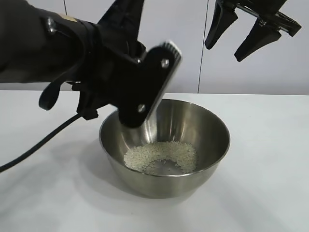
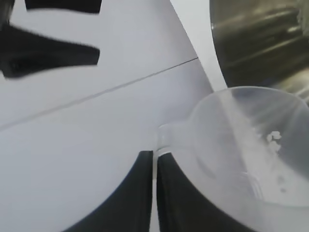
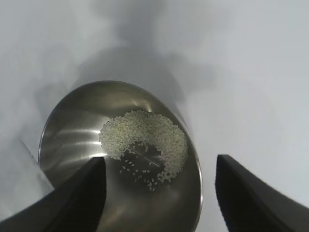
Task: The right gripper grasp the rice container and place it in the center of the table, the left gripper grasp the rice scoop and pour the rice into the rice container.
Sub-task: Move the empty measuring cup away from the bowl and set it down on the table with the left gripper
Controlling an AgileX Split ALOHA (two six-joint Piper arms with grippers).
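**Rice lies in the steel bowl while the scoop hangs tilted at its rim**

White and plain, the flat tabletop [image 1: 270, 159] carries a large round shiny stainless-steel mixing bowl [image 1: 203, 126] near its middle, before a pale wall. Small off-white grains of raw rice [image 1: 161, 155] form a ring on the bowl's floor. Over the bowl's rim nearest the left arm sits the black left gripper [image 2: 154, 193], its two tapered fingers clenched on the side handle of a small translucent plastic measuring cup [image 2: 251, 150]; the cup is tipped, a few grains clinging inside. High above the bowl's far side hangs the black right gripper [image 1: 236, 36], its fingers spread apart and holding nothing.
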